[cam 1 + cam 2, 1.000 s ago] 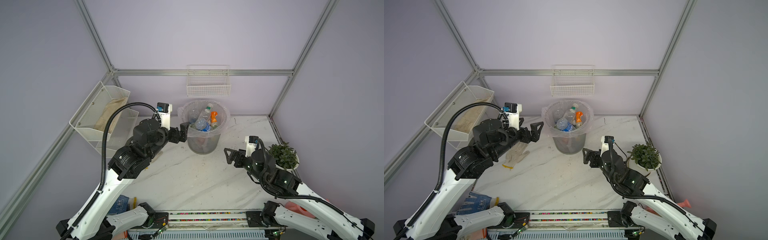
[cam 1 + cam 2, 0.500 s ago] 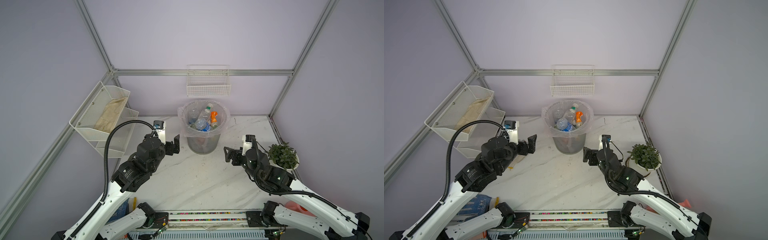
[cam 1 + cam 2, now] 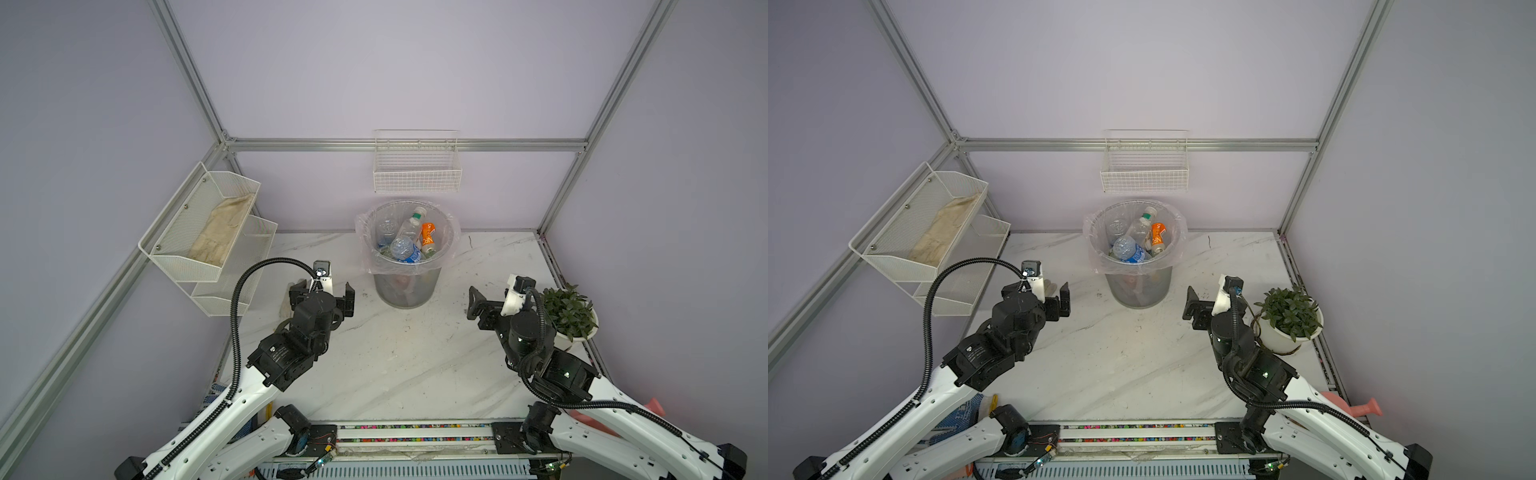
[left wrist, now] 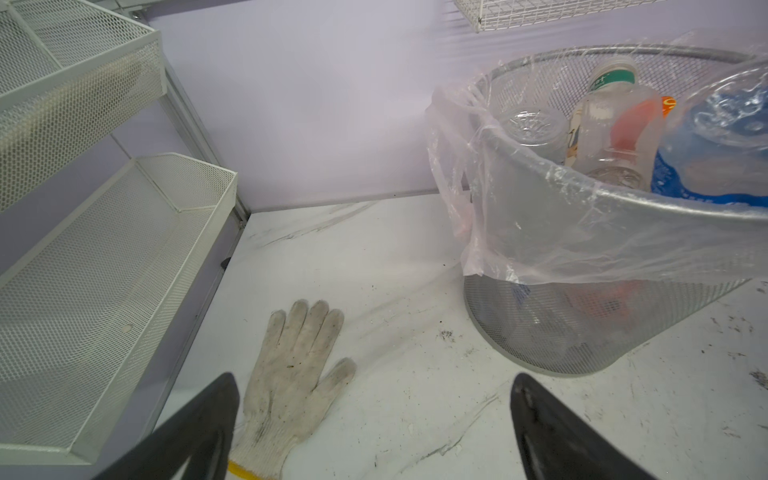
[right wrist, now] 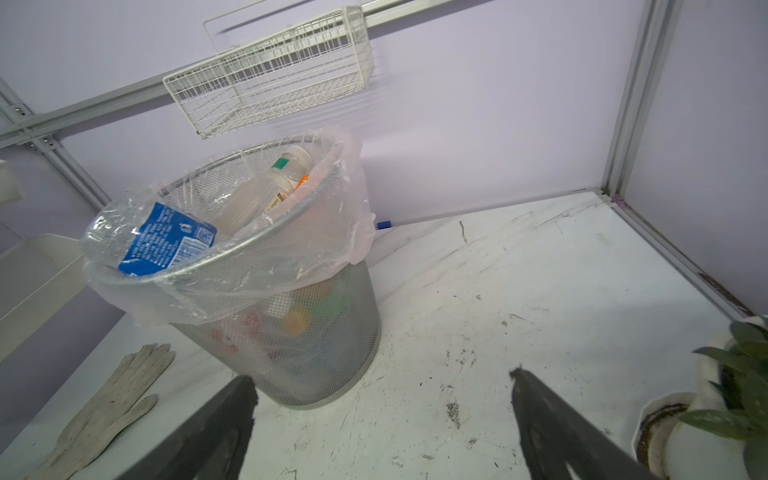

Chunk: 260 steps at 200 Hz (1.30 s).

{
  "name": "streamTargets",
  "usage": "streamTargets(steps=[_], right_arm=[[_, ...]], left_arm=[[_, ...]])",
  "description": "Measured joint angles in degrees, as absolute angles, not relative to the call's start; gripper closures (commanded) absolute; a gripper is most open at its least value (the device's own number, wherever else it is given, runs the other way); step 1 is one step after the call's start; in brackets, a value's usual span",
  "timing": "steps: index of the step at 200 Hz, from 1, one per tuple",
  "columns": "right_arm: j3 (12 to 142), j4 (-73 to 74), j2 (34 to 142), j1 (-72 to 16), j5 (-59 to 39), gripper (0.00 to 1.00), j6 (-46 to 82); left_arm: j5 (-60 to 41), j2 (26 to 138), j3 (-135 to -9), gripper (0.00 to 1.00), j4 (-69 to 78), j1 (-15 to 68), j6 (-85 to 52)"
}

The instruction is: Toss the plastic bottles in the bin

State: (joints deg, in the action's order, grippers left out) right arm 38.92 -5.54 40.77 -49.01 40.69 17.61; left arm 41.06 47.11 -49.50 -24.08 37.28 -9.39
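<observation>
- White two-tier mesh wall rack [image 3: 195, 245]: fixed to the left wall; a beige cloth [image 3: 220, 232] lies in its upper tier.
- Left hand [image 3: 323, 296]: hovers over the left part of the desk, to the left of the bin and apart from it. Its jaws are spread wide and released, and the left wrist view shows nothing between the black fingers [image 4: 199, 424].
- White knitted work glove [image 4: 293, 386]: lies flat on the white marble-patterned desk [image 3: 395, 365], between the rack and the bin, with its fingertips towards the far wall.
- Grey round mesh bin [image 3: 402, 291]: stands upright at the far middle of the desk, close to the far wall, with a clear plastic bag [image 4: 540, 232] folded over its rim.
- Plastic bottles [image 3: 405, 249]: every one in view lies inside the bin. On top are a clear bottle with a blue label [image 5: 166, 241], a clear bottle with a white cap and green band [image 3: 415, 218], and an orange-labelled bottle [image 3: 428, 239]. Further coloured shapes show through the mesh lower down.
- White wire basket [image 3: 417, 174]: hangs on the far wall, directly above the bin.
- Right hand [image 5: 382, 419]: hovers over the desk to the right of the bin, facing it. Its jaws are wide apart and released, holding nothing.
- Green leafy plant [image 3: 567, 309] in a white round pot [image 3: 1308, 332]: stands at the right edge of the desk, just beside the right arm.
- Pink plastic object [image 3: 1360, 409]: sits at the near right corner, partly hidden by the right arm.
</observation>
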Motion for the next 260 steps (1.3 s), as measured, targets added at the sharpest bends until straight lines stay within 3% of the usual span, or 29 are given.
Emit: streamTargets(steps=[22, 72, 260], right_arm=[[37.3, -4.9, 40.8, -49.0, 46.1, 0.06, 19.0], [31.7, -2.1, 41.6, -49.0, 55.5, 0.03, 20.2], [15.0, 18.7, 48.6, -48.9, 65.6, 0.05, 10.0]], left_arm=[[42.9, 45.1, -45.9, 0.00, -20.8, 37.3, -8.3], [46.4, 44.4, -41.4, 0.00, -16.1, 37.2, -7.4], [52.7, 48.5, -22.5, 0.00, -3.1, 28.3, -7.9]])
